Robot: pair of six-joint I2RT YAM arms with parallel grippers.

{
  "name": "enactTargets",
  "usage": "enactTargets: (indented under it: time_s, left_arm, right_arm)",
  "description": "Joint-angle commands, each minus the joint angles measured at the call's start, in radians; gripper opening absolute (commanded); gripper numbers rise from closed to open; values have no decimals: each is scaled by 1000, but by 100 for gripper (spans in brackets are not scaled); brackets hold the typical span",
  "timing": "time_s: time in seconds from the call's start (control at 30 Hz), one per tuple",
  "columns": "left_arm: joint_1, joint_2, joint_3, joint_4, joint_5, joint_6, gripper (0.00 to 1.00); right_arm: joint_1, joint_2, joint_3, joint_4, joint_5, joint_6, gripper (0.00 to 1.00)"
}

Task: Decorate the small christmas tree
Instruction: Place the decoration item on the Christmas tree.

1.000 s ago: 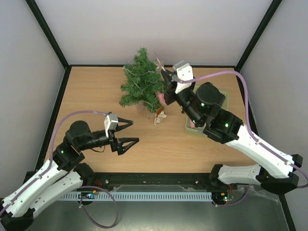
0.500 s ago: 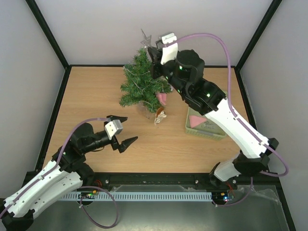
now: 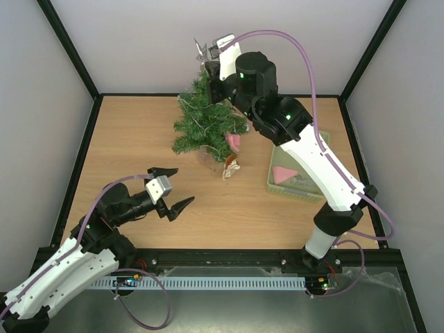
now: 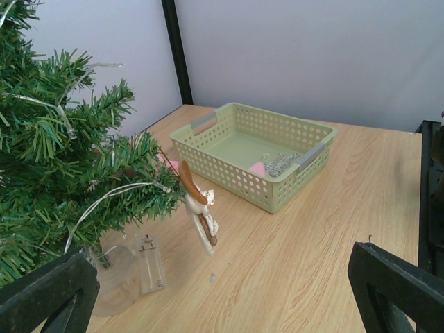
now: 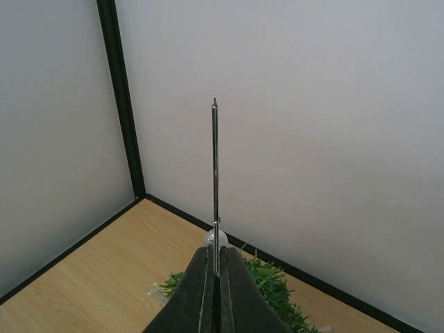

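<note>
The small christmas tree [image 3: 205, 122] stands at the back of the table, strung with thin light wire; its branches fill the left of the left wrist view [image 4: 62, 180]. My right gripper [image 3: 209, 62] is raised above the treetop, shut on a thin silver star ornament [image 3: 200, 49]. The right wrist view shows that ornament edge-on [image 5: 215, 173], rising from the closed gripper [image 5: 216, 254], with the tree's green tips [image 5: 277, 291] below. My left gripper [image 3: 173, 188] hovers open over the table in front of the tree, empty, its fingers [image 4: 395, 291] at the frame's bottom corners.
A pale green perforated basket [image 3: 300, 189] sits right of the tree with a pink piece [image 3: 283, 173] and a silver item [image 4: 279, 164] inside. A pink ornament [image 3: 234, 141] and a brown-and-white ornament [image 4: 198, 214] hang on low branches. A clear battery box [image 4: 150, 263] lies by the tree's base.
My right arm has lifted the star from beside the tree's right side up and left, to above the treetop. The left gripper has shifted slightly, still open.
</note>
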Motion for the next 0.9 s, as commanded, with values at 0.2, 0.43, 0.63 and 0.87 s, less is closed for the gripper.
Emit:
enactTargets:
  time_s: [0.2,0.43,0.63,0.87]
  left_arm:
    - [-2,-25,-23,29,-11,0,99]
    - [-2,-27,-21,22,-20,0,100]
    - [-2,-46,-26,26,-26,-1,100]
    - [-2,-49,-26,24,-36,1,100]
  right_arm:
    - [-28,57,122,-147,-1,-45,2]
    - [-33,60,131,-145,23,-65,2]
    - [-48,69,134,-136,-2,-64,2]
    - [-59,80,138,-125,-25,-55,2]
